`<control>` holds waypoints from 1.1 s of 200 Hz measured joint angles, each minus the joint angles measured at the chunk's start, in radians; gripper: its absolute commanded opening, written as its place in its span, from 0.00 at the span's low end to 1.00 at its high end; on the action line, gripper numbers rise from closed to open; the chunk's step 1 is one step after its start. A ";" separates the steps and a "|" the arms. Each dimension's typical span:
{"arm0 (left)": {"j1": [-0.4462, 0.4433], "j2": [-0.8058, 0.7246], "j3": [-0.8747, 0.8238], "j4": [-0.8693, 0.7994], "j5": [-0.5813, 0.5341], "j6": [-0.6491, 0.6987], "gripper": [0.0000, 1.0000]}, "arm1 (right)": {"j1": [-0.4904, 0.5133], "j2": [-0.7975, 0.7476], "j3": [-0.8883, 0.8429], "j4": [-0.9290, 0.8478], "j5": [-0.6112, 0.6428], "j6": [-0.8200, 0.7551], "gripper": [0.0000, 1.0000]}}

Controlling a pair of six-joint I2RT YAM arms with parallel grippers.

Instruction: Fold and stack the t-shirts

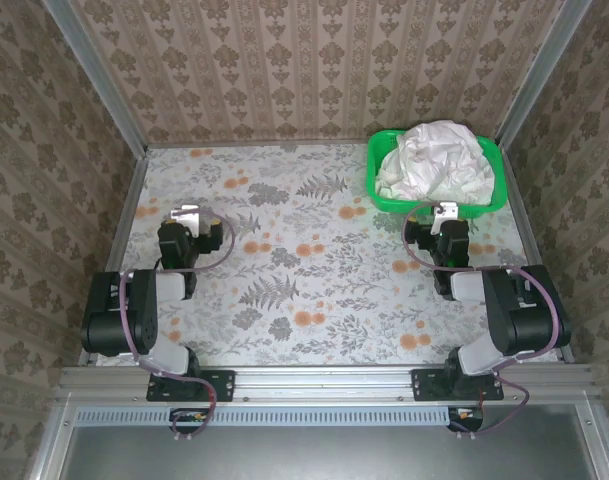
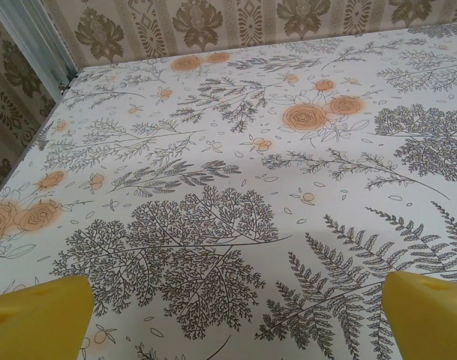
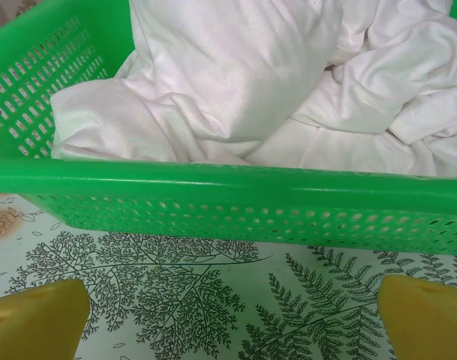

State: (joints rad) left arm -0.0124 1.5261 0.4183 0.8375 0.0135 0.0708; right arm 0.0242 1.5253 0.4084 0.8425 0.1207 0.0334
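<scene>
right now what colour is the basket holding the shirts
The basket is bright green, seen best in the right wrist view.

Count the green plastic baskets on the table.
1. The green perforated plastic basket sits in the far right corner of the floral table, heaped with crumpled white t-shirts.

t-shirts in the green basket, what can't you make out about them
How many t-shirts: top external and right wrist, one crumpled white heap, folds hide the edges.
Lower part of the heap: right wrist, behind the green basket wall.
Heap's top: right wrist, cut off by the upper edge.
</scene>
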 measured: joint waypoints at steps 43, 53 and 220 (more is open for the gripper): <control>0.000 0.000 0.000 0.000 0.000 0.000 1.00 | 0.000 0.000 0.000 0.000 0.000 0.000 1.00; 0.000 0.000 0.000 0.000 0.000 0.000 1.00 | 0.000 0.000 0.000 0.000 0.000 0.000 1.00; -0.002 -0.079 0.002 -0.109 0.002 0.001 1.00 | 0.023 -0.322 0.042 -0.295 -0.077 -0.031 1.00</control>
State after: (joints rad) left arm -0.0139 1.4467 0.4198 0.7284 0.0154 0.0715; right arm 0.0467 1.2037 0.4500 0.5472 0.0437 0.0025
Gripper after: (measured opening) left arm 0.997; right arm 0.998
